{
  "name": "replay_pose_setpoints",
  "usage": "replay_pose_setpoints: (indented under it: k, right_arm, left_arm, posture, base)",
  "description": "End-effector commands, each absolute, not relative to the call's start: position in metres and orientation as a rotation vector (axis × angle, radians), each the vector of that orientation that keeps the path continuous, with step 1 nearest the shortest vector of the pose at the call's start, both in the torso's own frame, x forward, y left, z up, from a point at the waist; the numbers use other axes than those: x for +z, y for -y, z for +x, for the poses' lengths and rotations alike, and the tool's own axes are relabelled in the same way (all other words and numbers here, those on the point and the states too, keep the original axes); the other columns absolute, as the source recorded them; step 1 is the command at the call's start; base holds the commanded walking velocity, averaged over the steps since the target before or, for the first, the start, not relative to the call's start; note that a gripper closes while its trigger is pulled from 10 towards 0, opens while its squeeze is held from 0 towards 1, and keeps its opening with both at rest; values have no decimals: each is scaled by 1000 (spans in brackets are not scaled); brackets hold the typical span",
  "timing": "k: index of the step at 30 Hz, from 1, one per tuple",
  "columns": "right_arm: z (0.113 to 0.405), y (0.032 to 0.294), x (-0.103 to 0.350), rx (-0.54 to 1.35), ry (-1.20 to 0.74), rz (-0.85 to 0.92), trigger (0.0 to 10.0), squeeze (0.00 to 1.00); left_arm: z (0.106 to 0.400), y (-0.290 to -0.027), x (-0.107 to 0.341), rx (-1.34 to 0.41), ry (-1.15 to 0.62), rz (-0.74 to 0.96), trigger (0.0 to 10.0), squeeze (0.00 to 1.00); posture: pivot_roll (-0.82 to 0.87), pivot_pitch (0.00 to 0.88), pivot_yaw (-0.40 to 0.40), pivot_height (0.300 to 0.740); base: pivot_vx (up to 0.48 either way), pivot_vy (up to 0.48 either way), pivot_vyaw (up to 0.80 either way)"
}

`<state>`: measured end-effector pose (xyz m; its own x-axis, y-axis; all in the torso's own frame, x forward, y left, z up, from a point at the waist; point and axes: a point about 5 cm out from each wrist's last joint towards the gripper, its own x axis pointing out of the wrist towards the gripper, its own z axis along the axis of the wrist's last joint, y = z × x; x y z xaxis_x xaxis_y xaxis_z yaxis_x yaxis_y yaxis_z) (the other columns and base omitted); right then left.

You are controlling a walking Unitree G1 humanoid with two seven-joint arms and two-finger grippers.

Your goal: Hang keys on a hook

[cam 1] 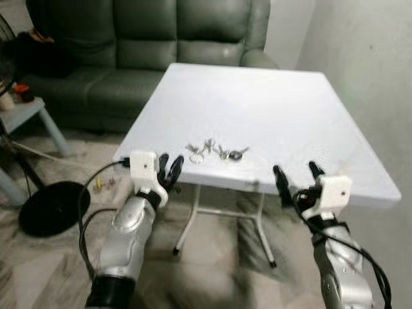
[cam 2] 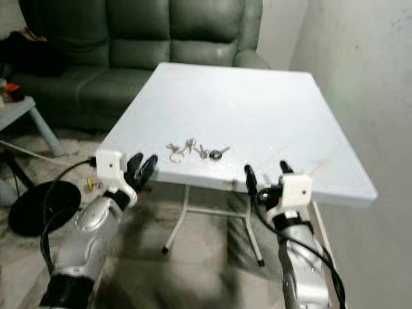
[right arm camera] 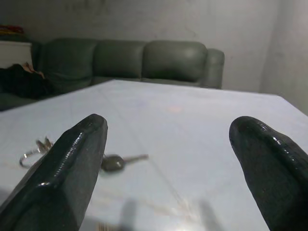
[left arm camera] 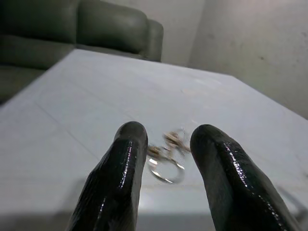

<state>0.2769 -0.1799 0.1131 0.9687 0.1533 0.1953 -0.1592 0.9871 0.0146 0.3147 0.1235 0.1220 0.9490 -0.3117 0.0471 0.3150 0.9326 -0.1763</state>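
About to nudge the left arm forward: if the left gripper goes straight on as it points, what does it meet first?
Can't say whether it meets the keys or passes over them: they lie on the white table right ahead of the left gripper, framed between its open fingers. Height above the tabletop is unclear.

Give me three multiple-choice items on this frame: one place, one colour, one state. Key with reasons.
1. Where do the keys lie?
A. On the sofa
B. On the white table, near its front edge
C. On the floor by the fan base

2. What colour is the sofa behind the table?
A. Dark green
B. Red
C. White

3. How do the right tool's fingers stand?
A. Shut on the keys
B. Shut, empty
C. Spread apart, holding nothing

Key: 1 B, the keys rest on the tabletop between the left tool and the right tool. 2 A, the cushions read dark green in the head views. 3 C, the right wrist view shows a wide gap between the fingers, with the keys lying apart on the table.
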Motion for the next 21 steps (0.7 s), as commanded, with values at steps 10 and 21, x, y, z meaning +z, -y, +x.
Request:
replay_pose_setpoints:
  k: [10, 21]
  right_arm:
    - [278, 171, 117, 198, 205, 37, 10000, 0]
    - [279, 176, 114, 242, 175, -3, 10000, 0]
  left_arm:
    - [315, -132, 125, -298, 33, -171, 10000, 0]
    - [310, -125, 128, -322, 79, -166, 10000, 0]
  posture:
    - [137, 0, -35, 740]
    - [140, 0, -43, 740]
  base:
    - [423, 0, 0]
    - [104, 65, 0]
